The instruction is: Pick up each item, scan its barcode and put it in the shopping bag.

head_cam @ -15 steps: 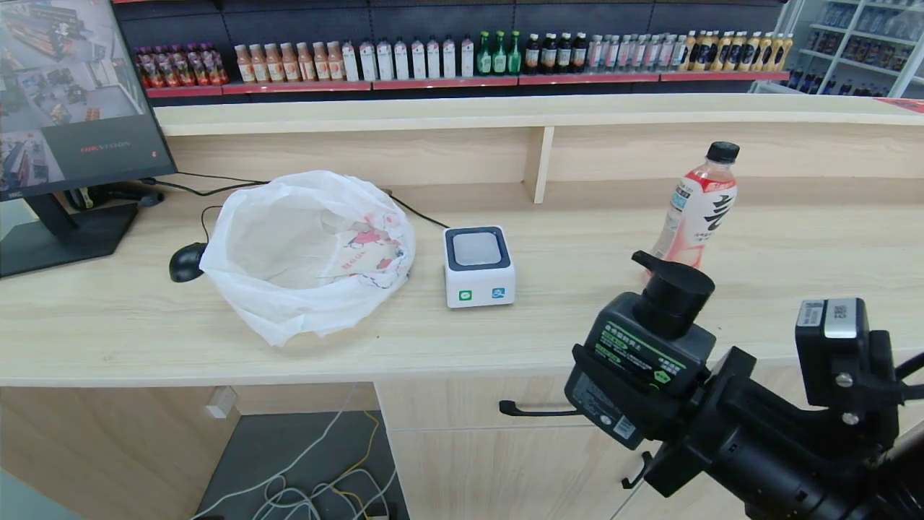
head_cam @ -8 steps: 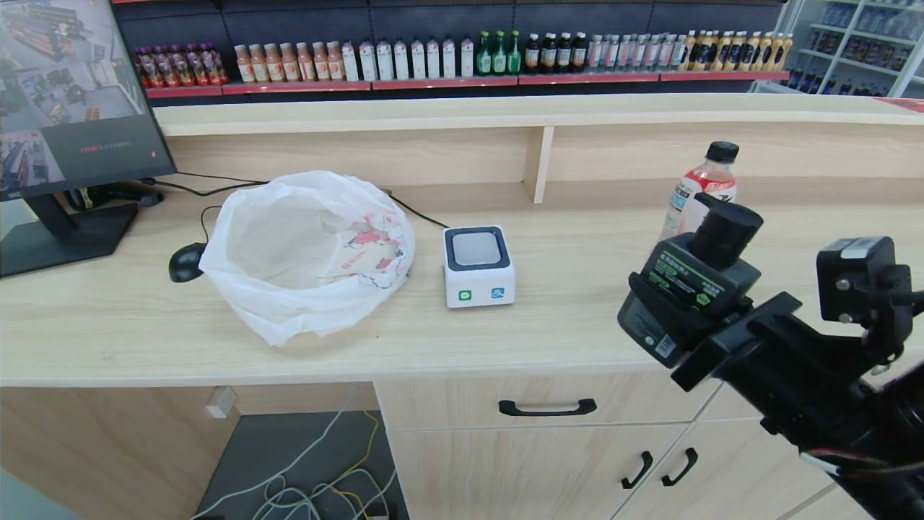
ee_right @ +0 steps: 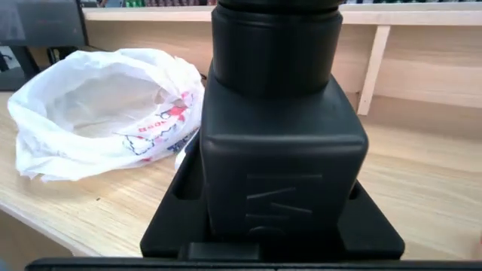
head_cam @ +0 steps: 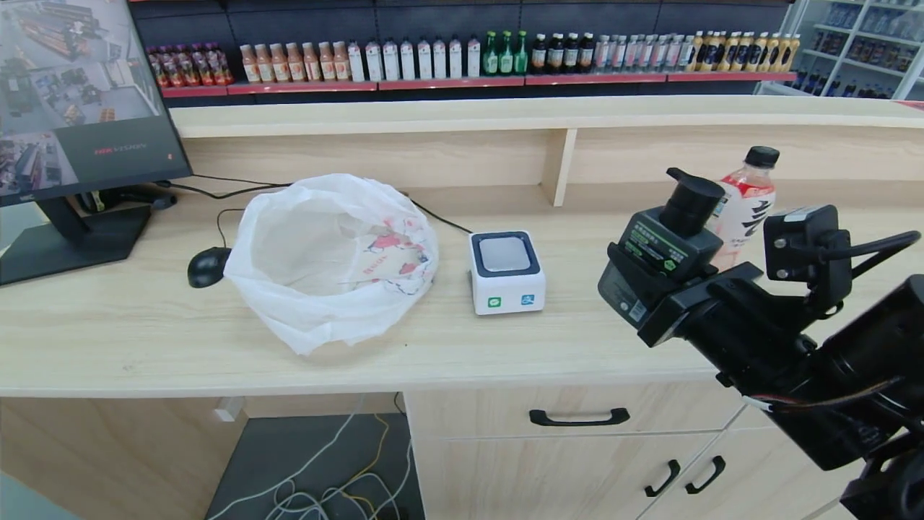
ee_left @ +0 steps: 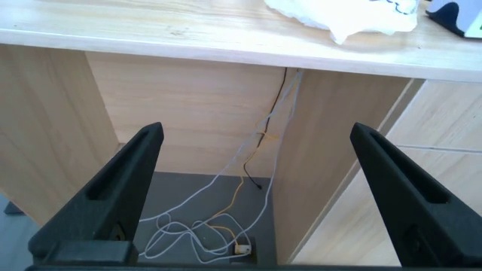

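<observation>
The right gripper (head_cam: 675, 289) is clamped on a dark square bottle (head_cam: 653, 253), which is held tilted above the front part of the counter (head_cam: 144, 325), cap pointing up and away. Over the last second the bottle has been brought nearer the scanner (head_cam: 506, 271). The head view has also shifted, so part of the apparent move is discounted. The bottle is not yet over the scanner window, so the scan is judged still to come, with the open bag (head_cam: 332, 253) waiting beyond. A pink drink bottle (head_cam: 743, 202) is left standing behind. The left gripper (ee_left: 256, 132) is held slightly above counter level, fingers apart.
</observation>
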{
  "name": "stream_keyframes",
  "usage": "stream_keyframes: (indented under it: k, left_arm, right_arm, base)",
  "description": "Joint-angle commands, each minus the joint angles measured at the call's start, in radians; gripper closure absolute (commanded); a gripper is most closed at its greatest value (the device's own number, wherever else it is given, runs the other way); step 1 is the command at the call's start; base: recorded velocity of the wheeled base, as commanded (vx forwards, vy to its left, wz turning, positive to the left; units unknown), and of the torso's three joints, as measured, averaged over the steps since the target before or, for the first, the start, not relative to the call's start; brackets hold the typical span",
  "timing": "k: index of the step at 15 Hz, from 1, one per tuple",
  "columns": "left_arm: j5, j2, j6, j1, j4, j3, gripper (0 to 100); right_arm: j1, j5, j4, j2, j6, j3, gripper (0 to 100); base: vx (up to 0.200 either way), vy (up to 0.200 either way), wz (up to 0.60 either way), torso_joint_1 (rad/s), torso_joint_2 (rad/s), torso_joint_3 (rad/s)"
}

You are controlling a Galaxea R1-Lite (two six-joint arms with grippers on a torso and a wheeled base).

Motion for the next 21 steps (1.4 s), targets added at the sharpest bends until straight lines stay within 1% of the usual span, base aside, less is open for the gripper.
stream_keyframes:
  k: [1,7,9,13,14,16,17,19,21]
  left_arm:
    - [0.0,0.0,-0.001,0.002,-0.002,0.0,0]
    - [0.0,0.0,-0.001,0.002,0.0,0.0,0]
    - [0.0,0.0,0.005,0.002,0.0,0.0,0]
    - [0.0,0.0,0.005,0.002,0.0,0.0,0]
    - [0.0,0.0,0.005,0.002,0.0,0.0,0]
    - [0.0,0.0,0.005,0.002,0.0,0.0,0]
    - [0.0,0.0,0.005,0.002,0.0,0.0,0]
    - [0.0,0.0,0.005,0.002,0.0,0.0,0]
    - [0.0,0.0,0.005,0.002,0.0,0.0,0]
  right_arm:
    - [0.0,-0.001,-0.001,0.014,0.0,-0.006,100]
    - [-0.001,-0.003,-0.001,-0.001,0.0,0.001,100]
    - [-0.003,-0.003,-0.001,-0.008,0.0,0.007,100]
    - [-0.003,-0.003,-0.001,-0.003,-0.004,-0.011,100]
    - [-0.016,0.0,-0.001,-0.009,-0.023,0.001,100]
    - [-0.049,0.003,-0.001,0.005,-0.037,-0.014,100]
    - [-0.055,0.023,-0.001,0.028,-0.043,-0.036,100]
    - [-0.099,0.122,-0.001,0.078,-0.087,-0.121,100]
    - [-0.158,0.235,-0.001,0.152,-0.17,-0.256,100]
  base:
    - [0.0,0.2,0.0,-0.002,0.0,0.007]
    - [0.0,0.2,0.0,0.005,0.0,0.004]
    - [0.0,0.0,0.0,0.0,0.0,0.0]
    - [0.0,0.0,0.0,0.0,0.0,0.0]
    - [0.0,0.0,0.0,0.0,0.0,0.0]
    - [0.0,0.0,0.0,0.0,0.0,0.0]
    - [0.0,0.0,0.0,0.0,0.0,0.0]
    - [0.0,0.0,0.0,0.0,0.0,0.0]
    - [0.0,0.0,0.0,0.0,0.0,0.0]
